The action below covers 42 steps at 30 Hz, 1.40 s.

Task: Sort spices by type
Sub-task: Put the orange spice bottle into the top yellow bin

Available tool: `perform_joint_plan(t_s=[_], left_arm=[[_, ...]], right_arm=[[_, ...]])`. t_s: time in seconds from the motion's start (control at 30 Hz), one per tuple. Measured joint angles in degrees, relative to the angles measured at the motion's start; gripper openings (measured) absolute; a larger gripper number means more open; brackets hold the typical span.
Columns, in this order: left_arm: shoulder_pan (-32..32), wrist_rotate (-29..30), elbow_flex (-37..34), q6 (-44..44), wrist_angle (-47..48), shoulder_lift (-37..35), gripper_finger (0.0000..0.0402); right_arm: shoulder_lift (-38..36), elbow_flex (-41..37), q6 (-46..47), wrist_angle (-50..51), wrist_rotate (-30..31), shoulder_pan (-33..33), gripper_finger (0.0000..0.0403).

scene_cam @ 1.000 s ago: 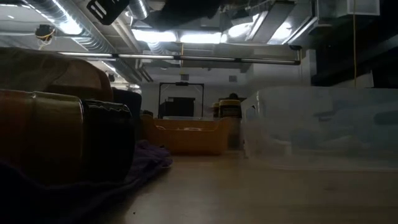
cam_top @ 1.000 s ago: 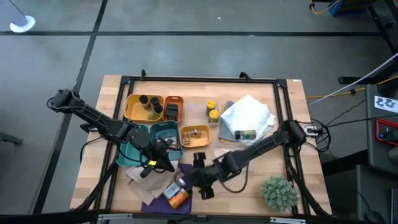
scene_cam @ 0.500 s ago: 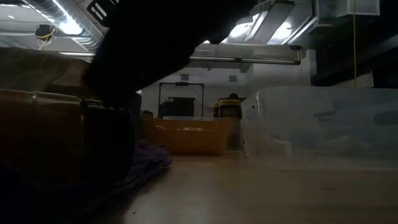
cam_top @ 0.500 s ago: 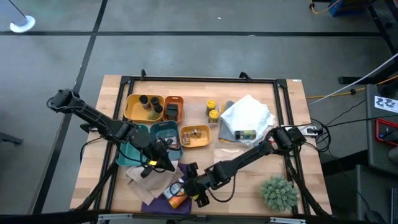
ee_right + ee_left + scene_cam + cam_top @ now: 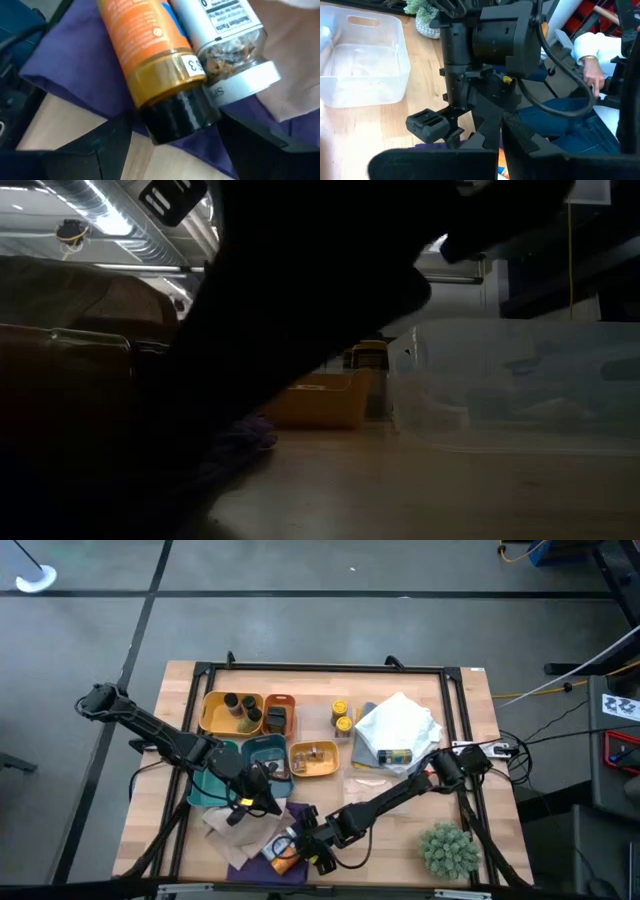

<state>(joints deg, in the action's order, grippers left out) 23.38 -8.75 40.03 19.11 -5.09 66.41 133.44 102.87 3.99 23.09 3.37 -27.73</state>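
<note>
The orange-labelled bottle [image 5: 150, 55] with its black cap lies on its side on the purple cloth [image 5: 262, 858] at the near edge of the table, and pressed right against it lies a white-labelled jar [image 5: 227, 35] with a white lid and flaky brown contents. The right gripper [image 5: 300, 845] has its fingers [image 5: 75, 150] spread wide to either side of the black cap, not touching it so far as I can see, with the white-lidded jar just inside the other finger. From above, the bottle [image 5: 285, 858] shows only partly beneath that gripper.

Taking the purple cloth as the mark: a crumpled beige paper [image 5: 235, 830] overlaps its left side. Just behind the cloth hangs the left gripper [image 5: 262, 802], fingers shut and nothing held, at the near edge of the teal tray [image 5: 215, 780]. Behind the cloth and slightly to the right sits a small yellow tray [image 5: 313, 760] with a few small spices in it. Farther back stand a larger yellow tray [image 5: 230, 712] holding dark-capped jars [image 5: 238, 705] and an orange tray [image 5: 278, 715] beside it. Two yellow-capped jars [image 5: 342, 717] stand in a clear plastic tray behind the small yellow tray. Off to the right of the cloth is a clear plastic tub [image 5: 395, 745] with white wrapping piled on it, and the spiky green plant [image 5: 448, 848] sits at the near right corner. In the left wrist view, a person in jeans [image 5: 580, 110] sits just beyond the table's edge.
</note>
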Motion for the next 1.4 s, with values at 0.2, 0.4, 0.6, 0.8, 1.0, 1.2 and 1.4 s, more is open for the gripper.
perform_joint_plan(t_s=[0.2,0.4,0.6,0.8,1.0,1.2,1.4], left_arm=[[0.00,0.02,0.00,0.00,0.09,0.02,0.0004],[0.00,0.04,0.00,0.00,-0.01,0.02,0.0004],[0.00,0.04,0.00,0.00,-0.05,0.02,0.0004],[0.00,0.04,0.00,0.00,-0.43,0.00,0.0004],[0.00,0.02,0.00,0.00,-0.46,0.00,0.0004],[0.00,0.02,-0.01,-0.26,-0.74,0.00,0.0004],[-0.49,0.42,0.00,-2.60,-0.72,0.00,0.0017]], right_arm=[[0.64,0.02,0.11,-1.02,0.03,0.00,0.0287],[0.64,0.02,0.17,-2.22,0.01,0.00,0.0264],[0.64,0.37,0.22,-1.49,-0.04,-0.02,0.0211],[0.64,4.05,0.45,5.97,-0.06,0.00,0.0217],[0.64,11.49,0.68,19.22,-0.04,0.00,0.0213],[0.55,21.12,0.63,35.45,0.62,0.31,0.0210],[0.43,29.70,2.63,49.80,3.38,1.27,0.0210]])
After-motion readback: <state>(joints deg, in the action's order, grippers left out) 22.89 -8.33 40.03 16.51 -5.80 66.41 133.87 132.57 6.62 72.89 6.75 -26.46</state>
